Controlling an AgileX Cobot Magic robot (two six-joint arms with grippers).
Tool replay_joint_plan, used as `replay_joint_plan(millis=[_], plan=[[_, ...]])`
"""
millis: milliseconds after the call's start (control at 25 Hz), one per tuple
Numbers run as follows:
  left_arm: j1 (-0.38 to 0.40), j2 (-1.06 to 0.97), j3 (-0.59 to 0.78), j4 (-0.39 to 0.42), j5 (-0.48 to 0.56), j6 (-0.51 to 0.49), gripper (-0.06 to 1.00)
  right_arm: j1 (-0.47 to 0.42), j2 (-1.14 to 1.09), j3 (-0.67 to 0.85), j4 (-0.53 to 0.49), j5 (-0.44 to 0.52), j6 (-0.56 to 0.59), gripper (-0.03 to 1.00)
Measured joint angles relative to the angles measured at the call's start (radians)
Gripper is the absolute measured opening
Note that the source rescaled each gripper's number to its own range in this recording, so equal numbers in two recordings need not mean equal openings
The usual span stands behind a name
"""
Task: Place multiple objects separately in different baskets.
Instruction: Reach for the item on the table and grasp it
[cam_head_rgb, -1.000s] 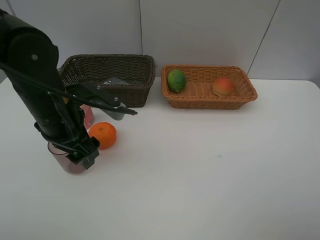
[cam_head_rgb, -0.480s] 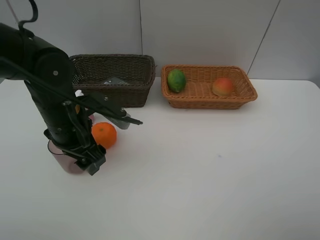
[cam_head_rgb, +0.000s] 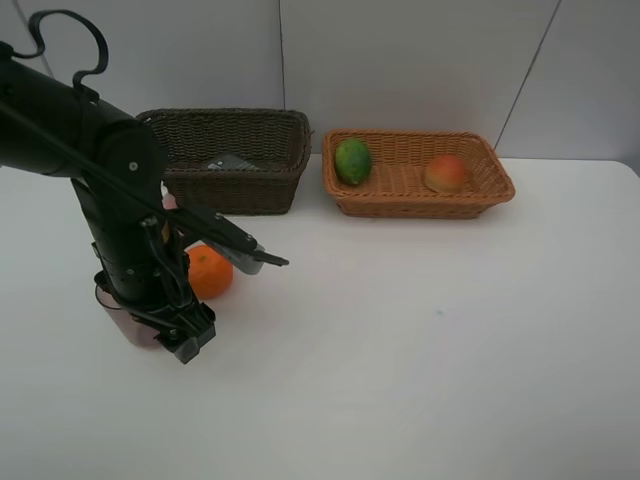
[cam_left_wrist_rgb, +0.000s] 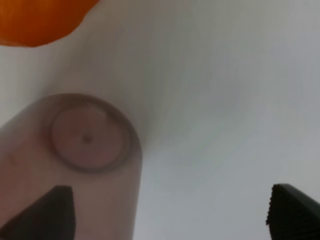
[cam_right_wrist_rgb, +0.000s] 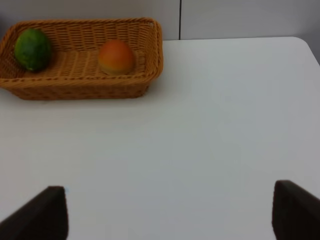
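A translucent mauve cup (cam_head_rgb: 118, 318) stands at the left of the table, half hidden by my left arm. My left gripper (cam_head_rgb: 172, 332) hangs open right at it. In the left wrist view the cup (cam_left_wrist_rgb: 87, 145) lies under one fingertip (cam_left_wrist_rgb: 50, 212), and the gripper (cam_left_wrist_rgb: 170, 215) holds nothing. An orange (cam_head_rgb: 210, 271) sits just beside the cup. The dark brown basket (cam_head_rgb: 285, 135) holds a grey, partly see-through thing. A lime (cam_head_rgb: 352, 160) and a peach-like fruit (cam_head_rgb: 446, 173) lie in the light tan basket (cam_head_rgb: 415, 205). My right gripper (cam_right_wrist_rgb: 170, 215) is open over bare table. The arm hides the pink bottle.
White table (cam_head_rgb: 430, 330) stretches bare to the right and front. The two baskets stand side by side against the back wall. In the right wrist view the tan basket (cam_right_wrist_rgb: 75, 87) lies ahead with the lime (cam_right_wrist_rgb: 32, 49) and the peach-like fruit (cam_right_wrist_rgb: 116, 56) inside.
My left arm has swung to the right and down over the cup, covering more of it and the pink bottle. The orange, the baskets and their contents have not moved.
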Motion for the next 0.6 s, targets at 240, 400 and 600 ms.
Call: replay_joint_plan(millis=[240,400,600], plan=[[0.000,0.027,0.000,-0.017,-0.011,0.000,1.00,0.000,0.000,0.000,0.000,0.000,0.000,0.88],[0.000,0.030,0.000,-0.021,-0.016,0.000,1.00,0.000,0.000,0.000,0.000,0.000,0.000,0.88],[0.000,0.030,0.000,-0.022,-0.017,0.000,1.00,0.000,0.000,0.000,0.000,0.000,0.000,0.88]])
